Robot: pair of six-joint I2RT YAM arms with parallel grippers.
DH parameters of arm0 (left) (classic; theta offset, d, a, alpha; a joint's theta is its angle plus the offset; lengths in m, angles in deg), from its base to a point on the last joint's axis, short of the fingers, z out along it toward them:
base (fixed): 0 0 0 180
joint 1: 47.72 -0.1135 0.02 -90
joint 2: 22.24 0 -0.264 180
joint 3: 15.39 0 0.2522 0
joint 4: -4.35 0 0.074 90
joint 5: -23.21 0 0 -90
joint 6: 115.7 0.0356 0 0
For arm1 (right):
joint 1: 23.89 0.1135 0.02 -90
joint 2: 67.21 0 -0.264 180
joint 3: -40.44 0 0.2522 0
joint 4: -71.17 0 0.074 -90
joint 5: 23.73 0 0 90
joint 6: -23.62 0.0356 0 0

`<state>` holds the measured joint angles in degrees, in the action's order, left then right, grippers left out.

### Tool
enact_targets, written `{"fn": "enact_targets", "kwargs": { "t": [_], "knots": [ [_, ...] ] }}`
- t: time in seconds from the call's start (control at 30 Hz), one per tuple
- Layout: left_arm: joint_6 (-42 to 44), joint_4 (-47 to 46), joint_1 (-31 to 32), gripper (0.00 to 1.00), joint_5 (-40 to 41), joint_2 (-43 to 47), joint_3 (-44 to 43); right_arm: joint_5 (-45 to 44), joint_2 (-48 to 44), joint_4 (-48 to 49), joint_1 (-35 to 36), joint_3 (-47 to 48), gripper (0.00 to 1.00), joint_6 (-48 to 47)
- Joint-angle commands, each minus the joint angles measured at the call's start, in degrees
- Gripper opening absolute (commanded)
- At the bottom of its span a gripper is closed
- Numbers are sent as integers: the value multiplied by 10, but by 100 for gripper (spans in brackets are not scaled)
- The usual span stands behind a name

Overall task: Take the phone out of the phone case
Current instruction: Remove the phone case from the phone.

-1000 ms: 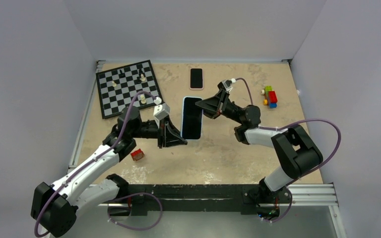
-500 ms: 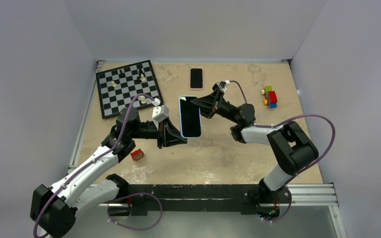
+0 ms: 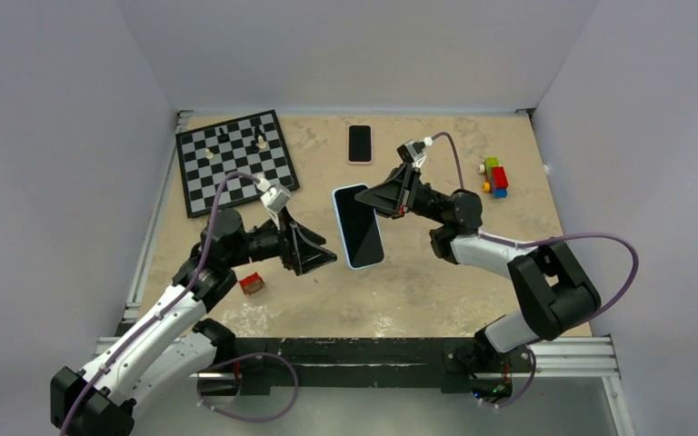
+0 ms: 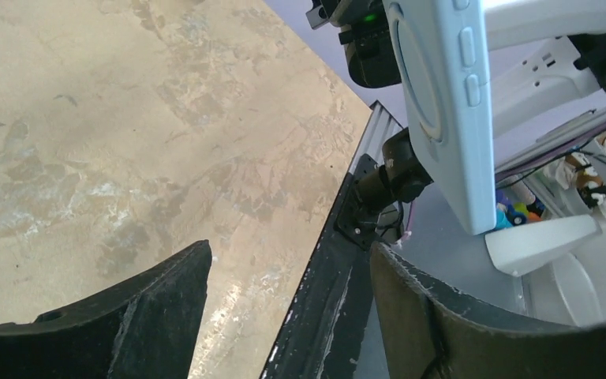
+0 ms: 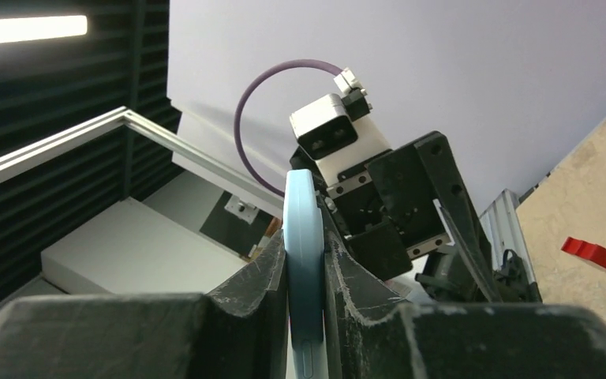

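A dark-screened phone (image 3: 361, 227) sits inside a light blue phone case (image 3: 364, 266), held above the table and tilted. My right gripper (image 3: 378, 198) is shut on the case's upper end; in the right wrist view the case edge (image 5: 304, 237) is pinched between both fingers (image 5: 256, 276). My left gripper (image 3: 325, 262) stands open just left of the case, not touching it. In the left wrist view the case's back and side buttons (image 4: 442, 103) hang at the upper right, beyond the spread fingers (image 4: 158, 308).
A chessboard (image 3: 234, 162) with several pieces lies at the back left. A second dark phone (image 3: 359, 143) rests at the back centre. Coloured toy bricks (image 3: 494, 175) stand at the right, a small red object (image 3: 253, 282) by the left arm. A metal rail (image 3: 400, 350) runs along the near edge.
My left gripper has let go of the case, opened and drawn back to the left. The right gripper keeps the case, which now tilts with its lower end further right.
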<state>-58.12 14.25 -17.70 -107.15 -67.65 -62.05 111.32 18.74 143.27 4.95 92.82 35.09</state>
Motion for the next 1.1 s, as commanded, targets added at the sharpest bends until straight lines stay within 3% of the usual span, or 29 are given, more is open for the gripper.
{"fn": "enact_targets", "kwargs": {
  "t": [0.0,0.17,0.37,0.7,1.07],
  "knots": [
    [-74,25,-2,76,54,25,-21,-1,-13,9,-3,23,0,-25],
    [-183,-117,11,74,37,27,16,-35,-38,-81,-4,20,0,-75],
    [-249,-175,20,83,41,30,43,-71,-69,-201,-5,36,0,-161],
    [-262,-198,39,50,30,12,49,-106,-91,-288,-5,66,0,-223],
    [-251,-209,40,39,16,-22,33,-106,-90,-290,-5,67,0,-223]
  ]
}}
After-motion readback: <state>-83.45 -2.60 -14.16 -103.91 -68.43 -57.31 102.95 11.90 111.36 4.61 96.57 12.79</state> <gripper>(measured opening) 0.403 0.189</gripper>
